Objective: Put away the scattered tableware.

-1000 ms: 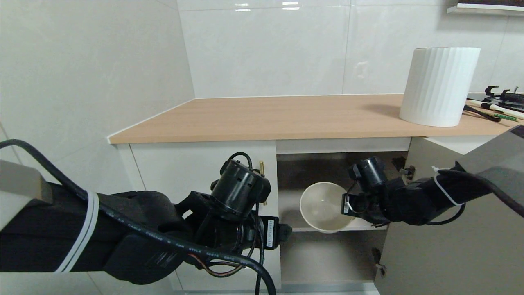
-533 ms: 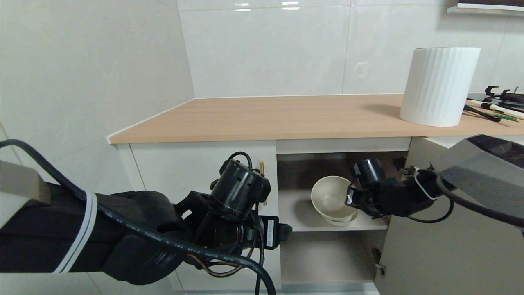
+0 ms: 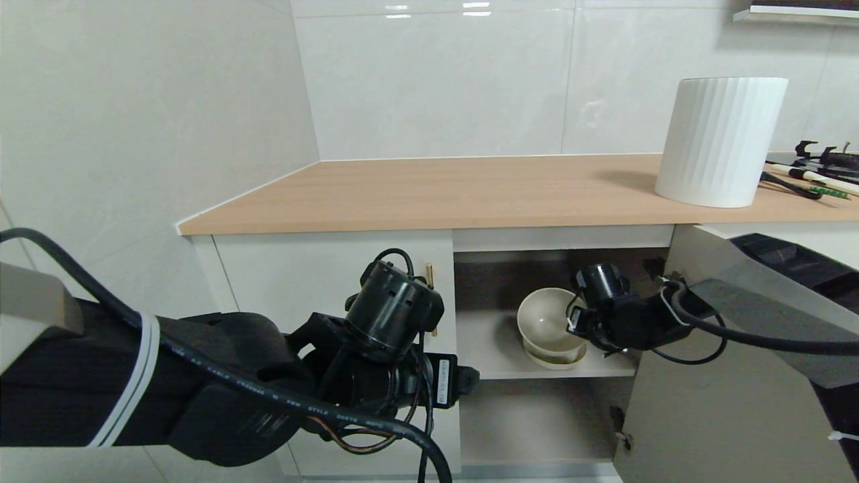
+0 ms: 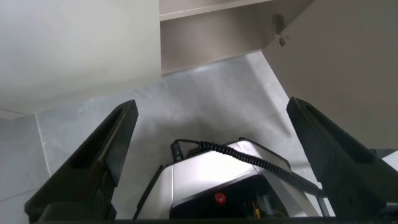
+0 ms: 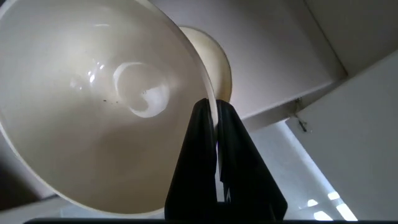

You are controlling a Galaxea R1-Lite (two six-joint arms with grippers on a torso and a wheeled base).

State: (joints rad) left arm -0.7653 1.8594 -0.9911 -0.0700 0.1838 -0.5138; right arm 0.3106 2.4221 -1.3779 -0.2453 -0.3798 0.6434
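A cream bowl point(image 3: 545, 320) hangs tilted inside the open cabinet, just over the middle shelf point(image 3: 488, 352). My right gripper point(image 3: 574, 326) is shut on its rim; in the right wrist view the black fingers point(image 5: 214, 134) pinch the edge of the bowl point(image 5: 106, 93). Right under it a second cream dish point(image 3: 556, 360) stands on the shelf, its rim point(image 5: 214, 59) showing behind the bowl. Whether the two touch I cannot tell. My left gripper point(image 4: 211, 158) hangs open and empty over the floor, in front of the closed left door.
The right cabinet door point(image 3: 725, 402) stands swung open beside my right arm. The left door point(image 3: 322, 282) is closed. A tall white ribbed container point(image 3: 721, 141) and several utensils point(image 3: 815, 176) sit on the wooden countertop point(image 3: 436, 191). A lower compartment point(image 3: 537, 422) lies under the shelf.
My right gripper has carried the bowl from in front of the cabinet deeper in and down over the dish on the shelf. The left arm has stayed still.
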